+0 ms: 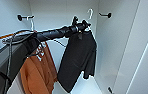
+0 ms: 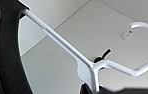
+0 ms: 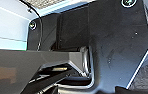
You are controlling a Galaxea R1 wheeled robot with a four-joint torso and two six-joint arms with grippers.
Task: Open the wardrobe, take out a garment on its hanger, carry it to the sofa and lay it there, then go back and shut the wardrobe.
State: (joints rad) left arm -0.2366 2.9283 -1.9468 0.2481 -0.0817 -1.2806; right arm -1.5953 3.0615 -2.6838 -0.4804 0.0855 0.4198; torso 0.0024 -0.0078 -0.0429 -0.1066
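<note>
The wardrobe stands open before me, its white inside walls and an open door at the right. My left arm reaches in from the left, and my left gripper is shut on the neck of the white hanger. The hanger's hook stands free in the air, apart from the black peg on the right wall. The black garment hangs from it, tilted, and shows as dark cloth in the left wrist view.
A rust-orange top hangs at the left of the wardrobe, below a black peg, close under my left arm. The wardrobe's white floor shows beneath the black garment. The right wrist view holds dark robot parts.
</note>
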